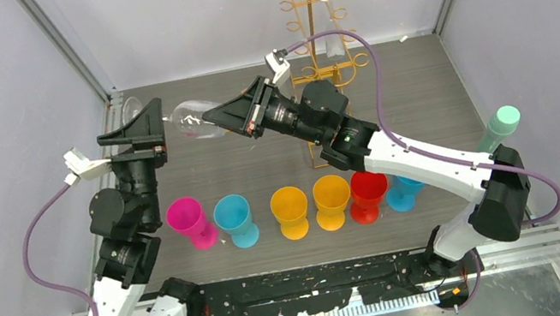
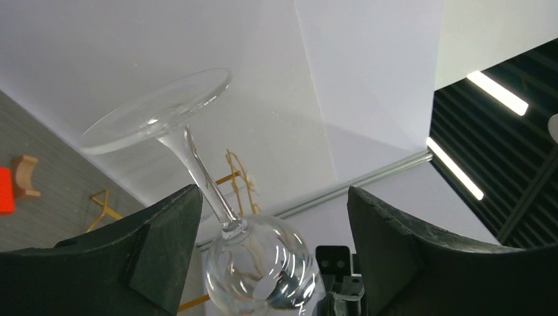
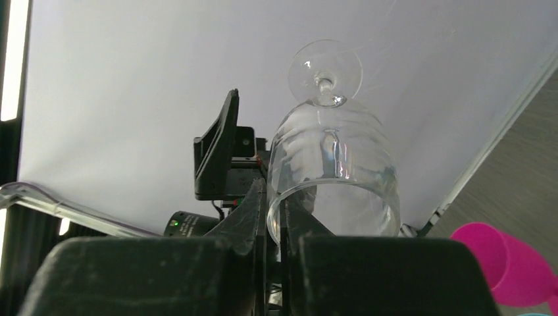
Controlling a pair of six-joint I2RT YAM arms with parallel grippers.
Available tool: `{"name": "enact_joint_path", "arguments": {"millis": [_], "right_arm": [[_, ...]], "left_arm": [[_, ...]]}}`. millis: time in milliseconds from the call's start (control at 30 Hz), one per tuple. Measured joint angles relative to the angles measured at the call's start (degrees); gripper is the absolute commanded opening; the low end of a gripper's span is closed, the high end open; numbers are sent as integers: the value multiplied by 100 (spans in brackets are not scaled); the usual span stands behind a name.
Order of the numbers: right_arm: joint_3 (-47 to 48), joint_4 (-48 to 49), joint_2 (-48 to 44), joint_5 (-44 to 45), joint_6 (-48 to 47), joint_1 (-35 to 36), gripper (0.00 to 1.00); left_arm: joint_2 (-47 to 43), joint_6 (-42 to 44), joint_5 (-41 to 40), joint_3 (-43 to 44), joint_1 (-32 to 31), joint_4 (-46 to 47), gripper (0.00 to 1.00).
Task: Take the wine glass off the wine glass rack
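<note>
A clear wine glass point(image 1: 196, 120) is held sideways in the air left of the gold wire wine glass rack point(image 1: 322, 72). My right gripper point(image 1: 222, 119) is shut on the rim of its bowl; in the right wrist view the gripper point(image 3: 275, 197) pinches the glass wall point(image 3: 335, 171). My left gripper point(image 1: 152, 115) is open around the glass. In the left wrist view the stem and bowl point(image 2: 256, 263) lie between the spread fingers of that gripper point(image 2: 273, 194), nearer the left one. The rack point(image 2: 237, 178) shows behind. A second clear glass point(image 1: 333, 22) hangs upside down on the rack.
A row of plastic goblets stands near the arms: pink point(image 1: 187, 218), cyan point(image 1: 235, 218), two yellow point(image 1: 290, 208), red point(image 1: 368, 192), blue point(image 1: 404, 188). A mint green one point(image 1: 501, 123) stands at the right wall. White walls enclose the table on three sides.
</note>
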Motion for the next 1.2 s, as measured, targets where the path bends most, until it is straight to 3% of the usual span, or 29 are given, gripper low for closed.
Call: {"name": "enact_joint_path", "arguments": {"millis": [200,533,767,1200], "right_arm": [[22,-658,-59,584,-866,-17,0],[669,-2940,-140,1786,-2765,-55,0],[2050,-5445,70,1650,-4350,-61,0],[2929,-8072,1366,1427,-5676,-52,0]], "left_arm": [[-120,361,262,7,0,-629,99],[-76,2022,1279,612,-11,-2267,100],[-212,3064,1349,780,-11,-3397,100],[-396,3550,1165,780,-11,-4017,100]]}}
